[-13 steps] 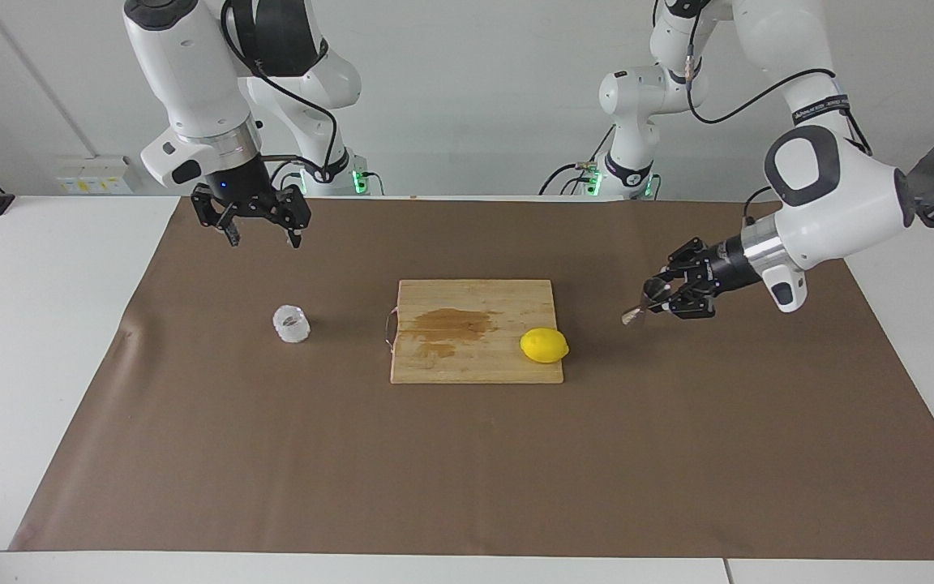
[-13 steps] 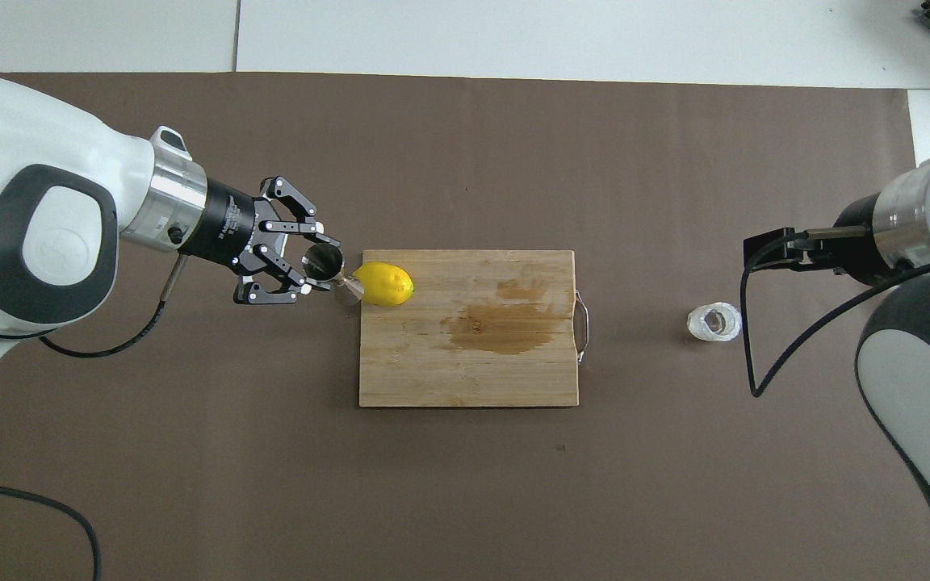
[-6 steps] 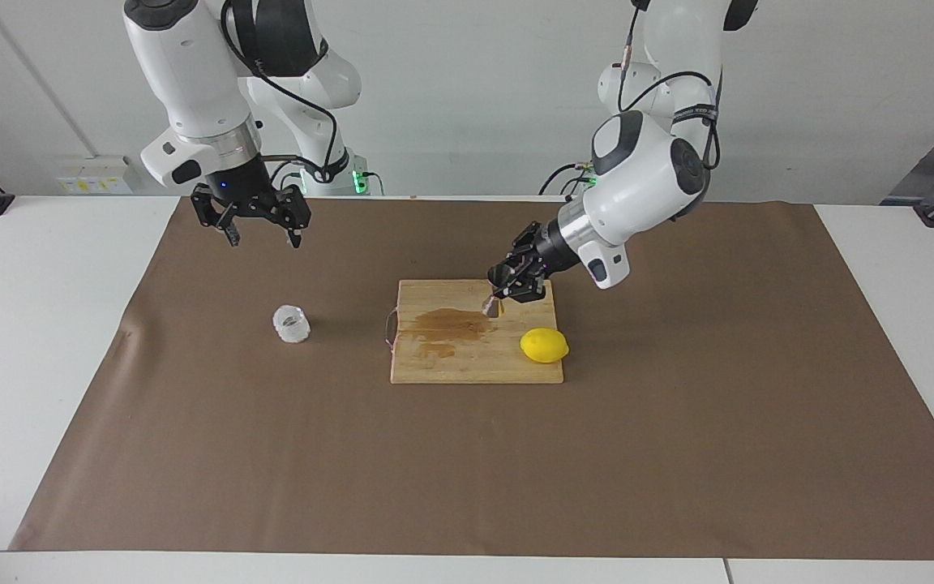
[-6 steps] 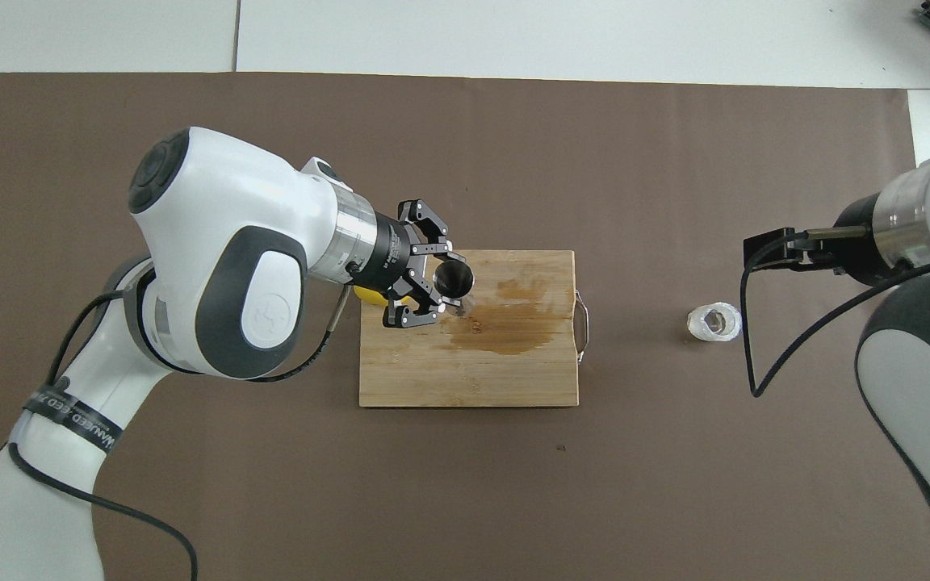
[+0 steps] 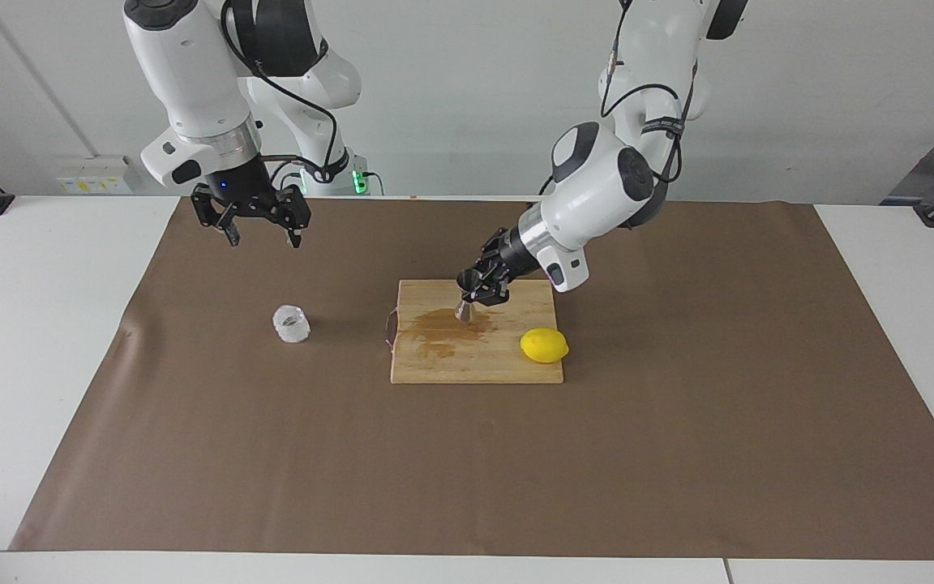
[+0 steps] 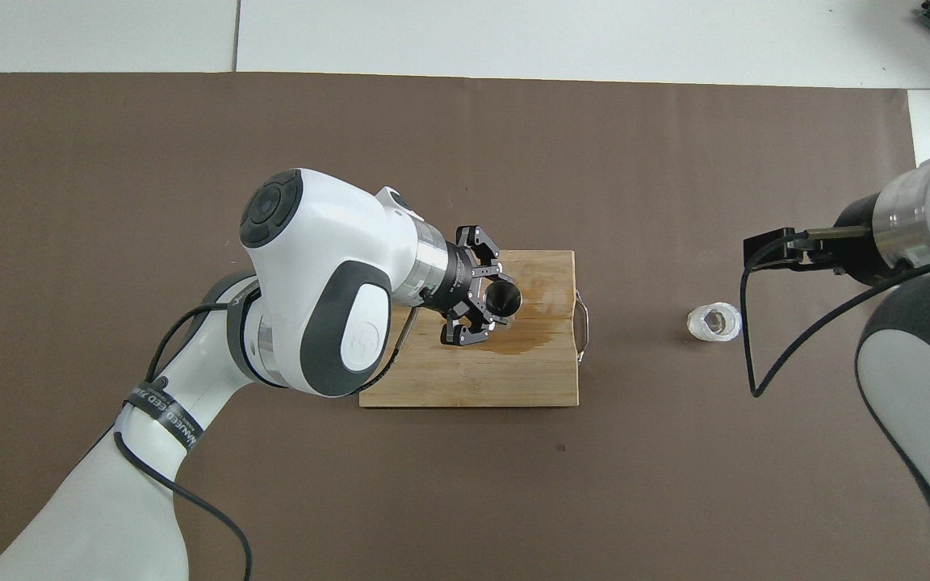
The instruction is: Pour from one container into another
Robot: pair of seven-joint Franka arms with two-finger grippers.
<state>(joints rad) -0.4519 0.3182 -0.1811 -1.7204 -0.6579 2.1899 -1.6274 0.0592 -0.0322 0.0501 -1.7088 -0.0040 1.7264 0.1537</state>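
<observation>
Steel jigger [image 5: 464, 307] clamped in left gripper [image 5: 479, 285], now over the cutting board's [image 5: 475, 365] wet stain, carried from past the lemon [image 5: 544, 345] | glass cup [image 5: 291, 324] on brown paper toward right arm's end, unheld | right gripper [image 5: 250, 221] waits, spread wide | pour not begun

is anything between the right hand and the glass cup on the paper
Nothing visible. The right hand hangs over bare brown paper, nearer the robots than the glass cup, with only open paper between them. The left hand holds the jigger over the cutting board, away from that path.
</observation>
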